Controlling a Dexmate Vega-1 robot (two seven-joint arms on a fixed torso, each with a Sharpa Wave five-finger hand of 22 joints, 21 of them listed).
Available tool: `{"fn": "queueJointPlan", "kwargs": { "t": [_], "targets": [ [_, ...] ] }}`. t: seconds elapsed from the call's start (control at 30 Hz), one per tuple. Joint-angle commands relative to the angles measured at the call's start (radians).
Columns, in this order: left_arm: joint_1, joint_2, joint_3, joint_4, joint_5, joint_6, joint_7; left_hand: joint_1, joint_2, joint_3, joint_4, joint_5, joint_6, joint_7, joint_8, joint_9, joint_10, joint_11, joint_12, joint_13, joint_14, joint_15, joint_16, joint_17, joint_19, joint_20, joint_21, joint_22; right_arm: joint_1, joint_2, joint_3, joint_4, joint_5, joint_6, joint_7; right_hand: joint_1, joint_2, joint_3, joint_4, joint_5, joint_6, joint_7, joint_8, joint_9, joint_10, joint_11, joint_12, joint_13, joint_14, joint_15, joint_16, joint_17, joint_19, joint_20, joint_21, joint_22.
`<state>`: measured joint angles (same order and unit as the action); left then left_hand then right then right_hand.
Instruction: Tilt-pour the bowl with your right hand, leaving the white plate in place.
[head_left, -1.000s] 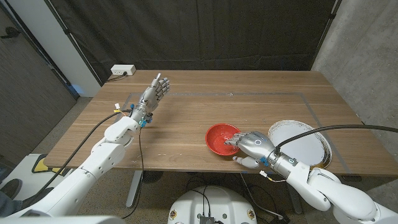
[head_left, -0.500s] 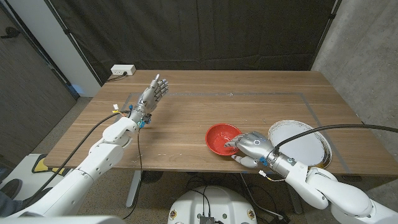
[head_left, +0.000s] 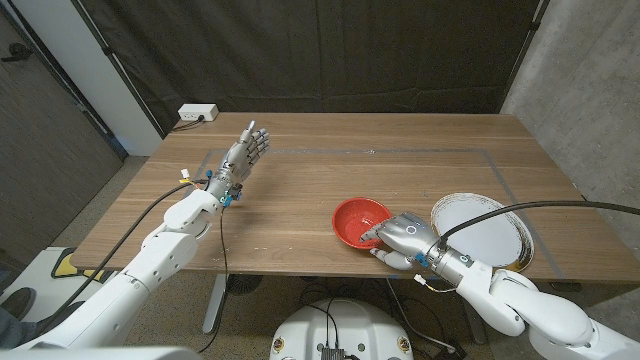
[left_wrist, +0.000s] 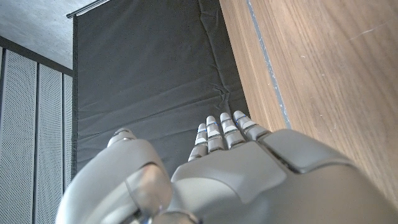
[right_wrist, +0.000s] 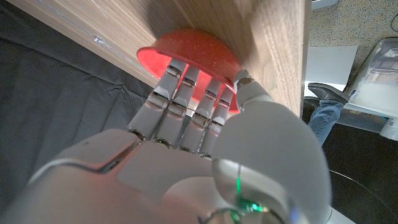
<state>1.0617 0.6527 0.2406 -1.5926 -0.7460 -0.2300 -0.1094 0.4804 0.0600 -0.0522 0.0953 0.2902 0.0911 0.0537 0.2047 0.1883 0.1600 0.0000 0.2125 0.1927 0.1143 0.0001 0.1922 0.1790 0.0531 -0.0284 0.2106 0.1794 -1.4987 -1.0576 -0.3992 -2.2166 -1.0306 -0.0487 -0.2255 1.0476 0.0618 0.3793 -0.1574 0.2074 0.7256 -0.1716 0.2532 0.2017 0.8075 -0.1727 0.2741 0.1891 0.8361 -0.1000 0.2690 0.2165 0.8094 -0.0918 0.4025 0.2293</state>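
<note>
My right hand (head_left: 405, 238) sits at the near edge of the worktop (head_left: 400, 160), toward its right side, and grips the near rim of the red bowl (head_left: 357, 220). In my right wrist view my fingers (right_wrist: 186, 93) reach over the rim into the bowl (right_wrist: 189, 53) while the thumb presses its outer wall. I cannot tell whether the bowl stands level or tips, nor whether anything lies inside; its red inside shows bare where I can see it. Just beside my hand, nearer the right edge, lies the white plate (head_left: 490, 232), flat, partly behind my wrist. Farther off, toward the far left corner, my left hand (head_left: 243, 155) is raised above the worktop, fingers straight and close together, grasping nothing. A white power strip (head_left: 198, 114) lies at the far left corner.
</note>
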Motion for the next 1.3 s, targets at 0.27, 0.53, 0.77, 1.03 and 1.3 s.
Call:
{"fn": "queueJointPlan", "kwargs": {
  "t": [0.27,0.53,0.77,1.03,1.3],
  "targets": [
    [0.021,-0.002,-0.011,0.008,-0.012,-0.005,0.003,0.008,0.003,-0.006,0.003,-0.002,0.010,-0.003,-0.001,0.003,0.001,0.000,-0.003,0.004,0.009,0.001,0.002,0.006,-0.004,0.002,-0.003,0.001,0.033,0.022,-0.026,0.016,-0.015,0.011,-0.033,0.081,0.012,-0.054,0.005,-0.015,0.089,-0.005,0.014,0.010,0.119,-0.007,0.047,0.032,0.127,-0.139,0.056,0.055,0.077,-0.126,0.085,0.035],
    [0.034,-0.005,-0.018,0.007,-0.019,-0.018,-0.001,0.008,0.003,-0.007,0.003,-0.003,0.010,-0.004,-0.002,0.003,0.001,0.001,-0.003,0.004,0.009,0.000,0.001,0.006,-0.004,0.002,-0.003,0.002,0.040,0.023,-0.033,0.017,-0.021,0.006,-0.015,0.103,0.014,-0.078,0.008,-0.018,0.123,-0.005,0.018,0.013,0.152,-0.014,0.058,0.041,0.167,-0.139,0.070,0.071,0.104,-0.126,0.126,0.050],
    [0.040,-0.008,-0.023,0.009,-0.027,-0.026,-0.005,0.009,0.004,-0.008,0.004,-0.003,0.012,-0.004,-0.001,0.003,0.001,-0.001,-0.003,0.004,0.011,0.001,0.002,0.006,-0.004,0.004,-0.003,0.002,0.039,0.021,-0.037,0.005,-0.038,-0.013,0.022,0.094,0.014,-0.099,0.021,-0.022,0.092,0.016,-0.004,0.015,0.123,-0.001,0.040,0.041,0.140,-0.134,0.042,0.062,0.074,-0.126,0.136,0.053],
    [0.037,-0.011,-0.023,0.016,-0.031,-0.029,-0.012,0.009,0.005,-0.009,0.004,-0.004,0.013,-0.004,-0.001,0.003,0.004,0.000,-0.003,0.004,0.011,0.001,0.002,0.006,-0.003,0.006,-0.003,0.002,0.039,0.024,-0.036,-0.004,-0.044,-0.024,0.035,0.081,0.018,-0.106,0.030,-0.022,0.088,0.026,-0.010,0.014,0.125,0.006,0.037,0.038,0.138,-0.134,0.037,0.063,0.066,-0.127,0.140,0.053],
    [0.035,-0.013,-0.023,0.019,-0.034,-0.029,-0.015,0.009,0.005,-0.011,0.004,-0.005,0.013,-0.003,-0.001,0.003,0.005,-0.001,-0.002,0.004,0.011,0.000,0.001,0.006,-0.003,0.007,-0.004,0.002,0.038,0.037,-0.038,0.003,-0.043,-0.025,0.003,0.151,0.039,-0.117,0.004,-0.029,0.193,0.004,0.013,0.017,0.233,-0.008,0.072,0.042,0.240,-0.140,0.070,0.082,0.138,-0.128,0.230,0.074]
  ]
}}
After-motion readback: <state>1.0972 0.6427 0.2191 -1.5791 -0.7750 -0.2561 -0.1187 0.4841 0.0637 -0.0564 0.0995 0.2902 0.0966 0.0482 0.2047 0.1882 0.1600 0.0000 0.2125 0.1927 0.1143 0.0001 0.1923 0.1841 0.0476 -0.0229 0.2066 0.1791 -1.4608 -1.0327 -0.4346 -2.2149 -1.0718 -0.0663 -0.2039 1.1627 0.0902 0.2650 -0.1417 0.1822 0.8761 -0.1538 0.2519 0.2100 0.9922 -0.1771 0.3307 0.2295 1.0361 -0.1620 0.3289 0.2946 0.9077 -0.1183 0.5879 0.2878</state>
